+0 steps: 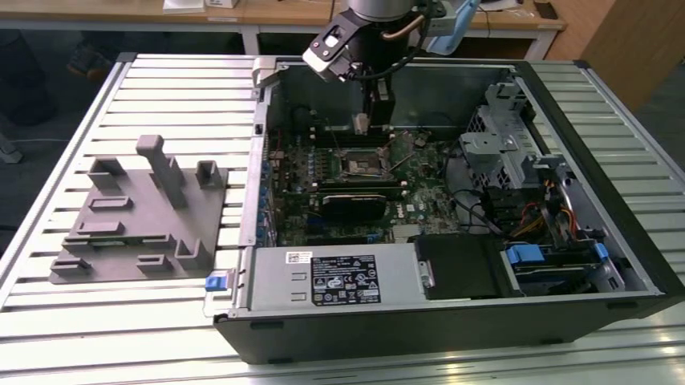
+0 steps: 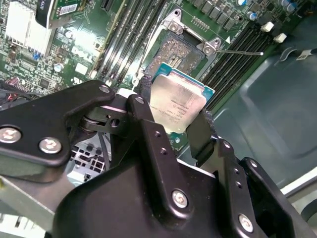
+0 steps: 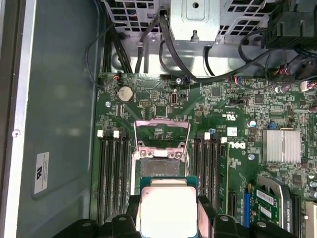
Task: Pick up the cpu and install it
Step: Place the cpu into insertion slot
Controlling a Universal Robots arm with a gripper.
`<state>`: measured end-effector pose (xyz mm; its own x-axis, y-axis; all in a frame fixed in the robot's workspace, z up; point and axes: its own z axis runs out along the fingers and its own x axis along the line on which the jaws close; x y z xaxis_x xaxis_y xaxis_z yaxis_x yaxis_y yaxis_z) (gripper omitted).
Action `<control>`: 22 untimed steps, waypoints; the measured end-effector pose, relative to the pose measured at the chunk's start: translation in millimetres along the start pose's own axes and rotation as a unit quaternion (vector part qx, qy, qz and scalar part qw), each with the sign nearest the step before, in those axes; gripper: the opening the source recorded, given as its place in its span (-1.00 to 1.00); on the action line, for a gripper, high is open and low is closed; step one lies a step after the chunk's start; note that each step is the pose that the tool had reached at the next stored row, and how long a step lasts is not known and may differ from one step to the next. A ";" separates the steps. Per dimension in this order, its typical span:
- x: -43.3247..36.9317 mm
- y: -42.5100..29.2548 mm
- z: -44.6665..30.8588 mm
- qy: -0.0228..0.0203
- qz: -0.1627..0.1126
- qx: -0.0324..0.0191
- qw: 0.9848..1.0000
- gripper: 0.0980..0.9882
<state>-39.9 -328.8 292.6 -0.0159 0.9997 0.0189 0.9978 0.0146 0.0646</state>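
Slatted metal table [image 1: 64,120] is carrying an open computer case [image 1: 428,333], with a grey plastic fixture [image 1: 139,216] lying beside it on the exterior view's left. Inside the case the arm's gripper [image 1: 362,122] is hanging over the motherboard [image 3: 223,99], its black fingers [image 2: 200,134] clamping the cpu [image 2: 177,103] by opposite edges. The chip's silvery top is facing both wrist views, and it is hovering near the open socket [image 3: 161,166], not yet seated.
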 end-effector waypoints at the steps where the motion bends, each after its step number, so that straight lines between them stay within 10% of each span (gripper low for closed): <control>1: 0.0 -0.1 0.9 0.000 0.000 0.000 1.000 -0.01; 22: -0.1 -0.4 6.3 0.000 0.000 0.000 1.000 -0.01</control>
<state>-39.9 -328.8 286.3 -0.0158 0.9997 0.0188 0.9978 0.0146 0.0645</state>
